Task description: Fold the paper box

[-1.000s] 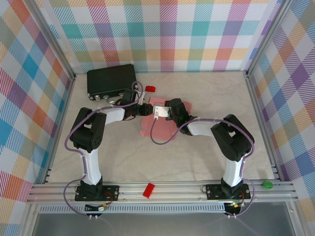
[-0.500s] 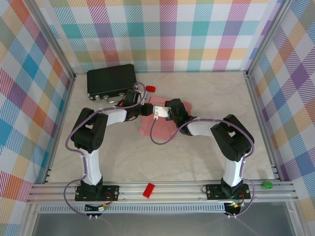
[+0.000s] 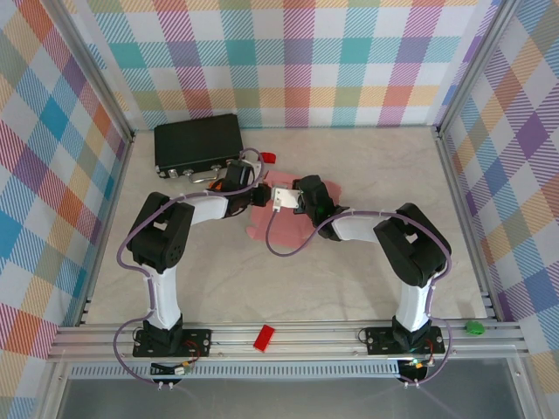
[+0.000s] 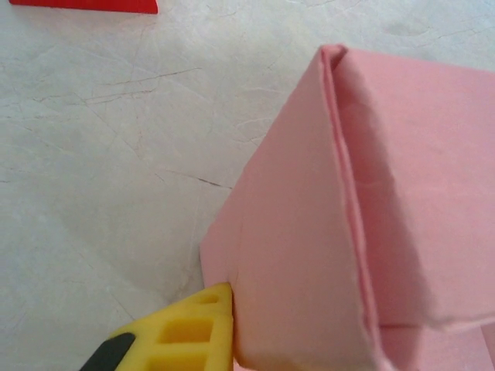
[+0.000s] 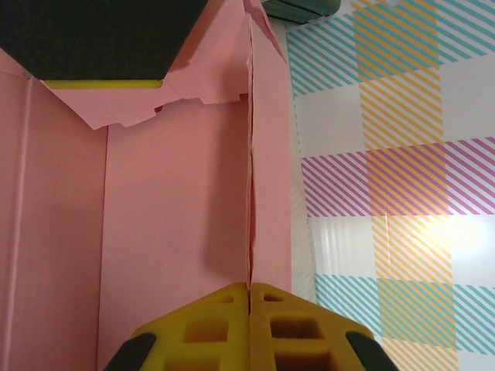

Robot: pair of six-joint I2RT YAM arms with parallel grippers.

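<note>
Touching paper box (image 4: 309, 255), left gripper (image 3: 259, 194) shifted slightly rearward.

- the top view sits high above and behind the arm bases (image 3: 170, 336), looking down and forward; far off, it takes in the whole worktop (image 3: 349, 279) and the checked wall (image 3: 297, 61).
- the left wrist view looks down from very near, with one yellow fingertip (image 4: 189, 336) of the left hand (image 3: 259, 194) at its bottom edge.
- the right wrist view looks along the right hand (image 5: 249, 325), pinched on card, with that same wall off to the right.
- all three share the paper box (image 3: 256, 230).
</note>
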